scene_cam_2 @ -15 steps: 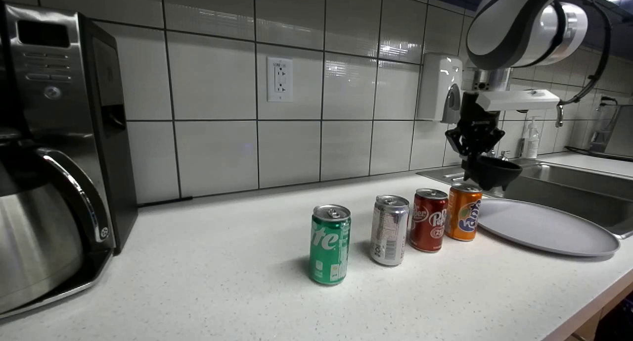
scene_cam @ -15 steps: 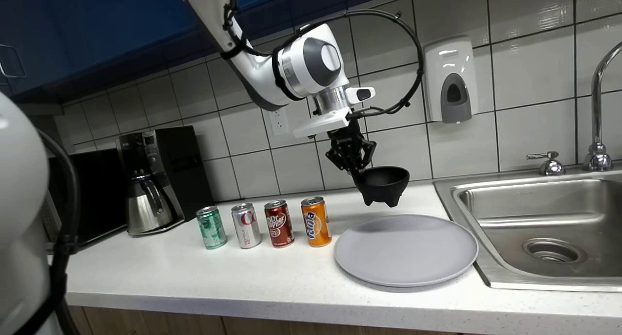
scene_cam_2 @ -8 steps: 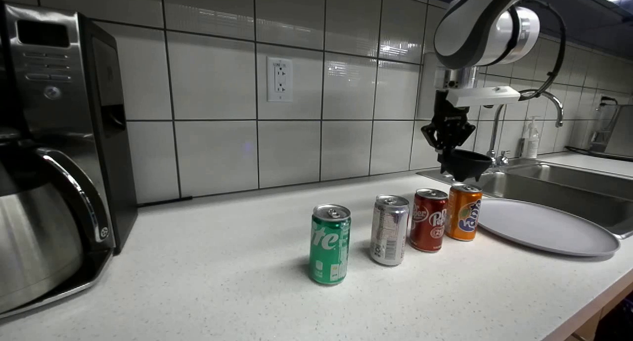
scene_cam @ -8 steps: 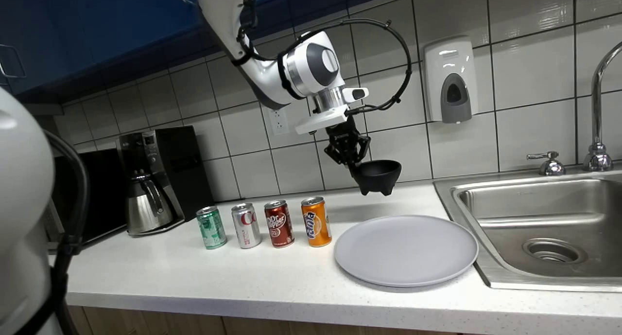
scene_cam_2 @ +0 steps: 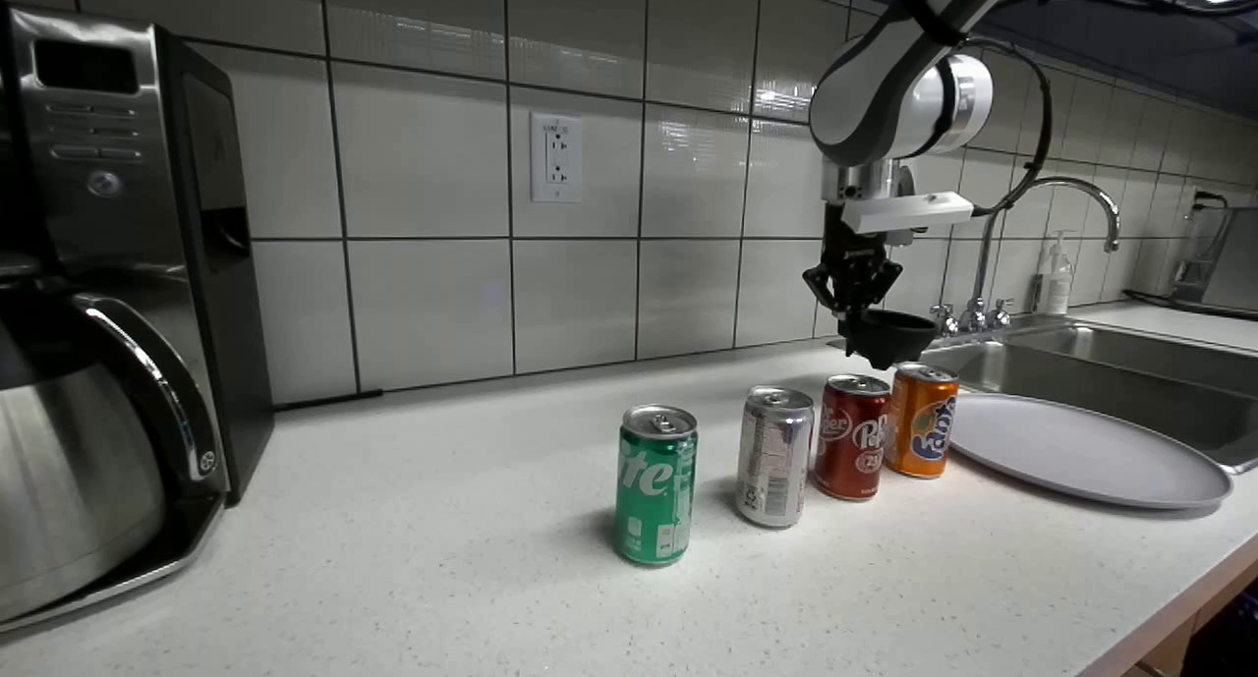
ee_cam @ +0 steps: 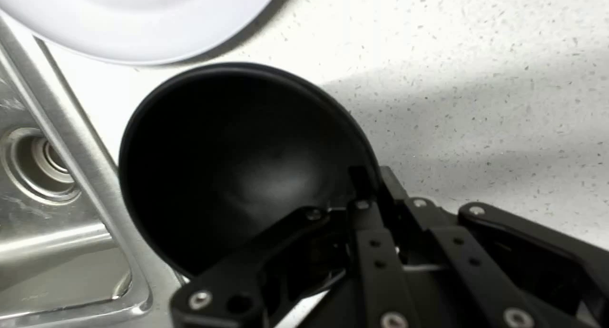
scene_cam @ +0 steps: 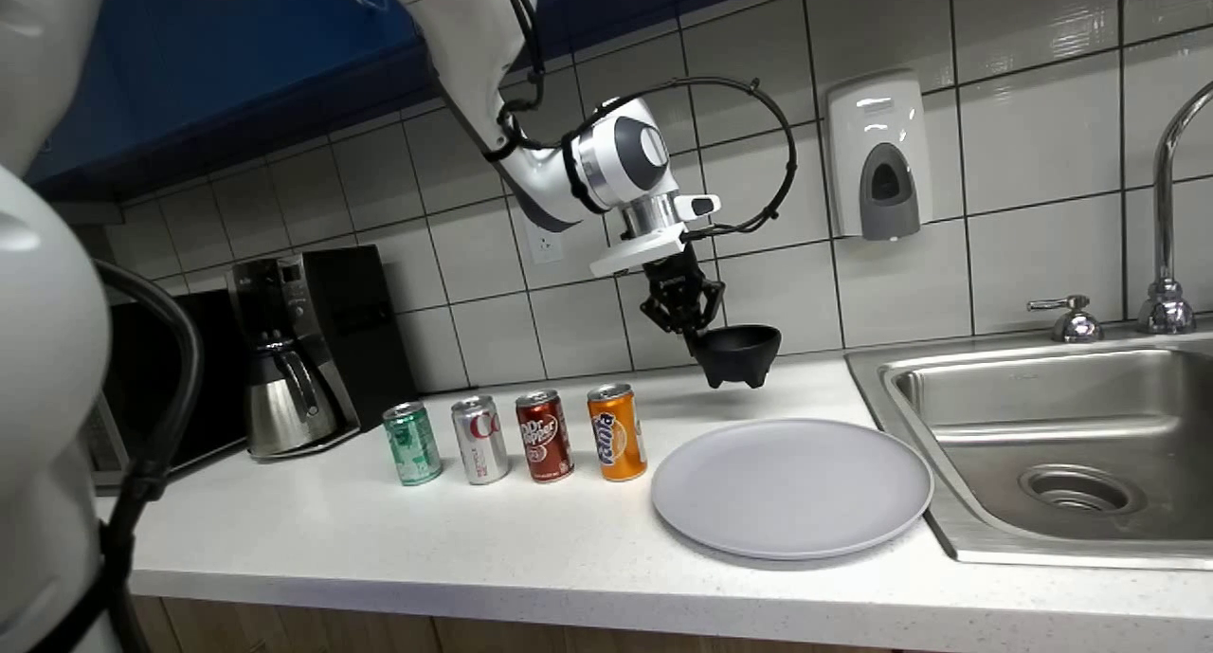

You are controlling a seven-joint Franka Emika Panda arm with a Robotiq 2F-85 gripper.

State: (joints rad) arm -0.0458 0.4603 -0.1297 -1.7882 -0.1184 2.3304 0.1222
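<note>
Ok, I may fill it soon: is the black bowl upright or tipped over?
Upright: in both exterior views the black bowl has its opening up, feet down.

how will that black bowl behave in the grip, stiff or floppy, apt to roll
The black bowl is probably stiff: it looks round though gripped at one edge. It may twist in the gripper, since its bulk hangs to one side. On a flat surface, its stubby feet should resist rolling.

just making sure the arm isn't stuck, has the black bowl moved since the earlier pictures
Yes. In an exterior view, the black bowl has shifted left across the picture, closer to the fixed wall outlet.
</note>
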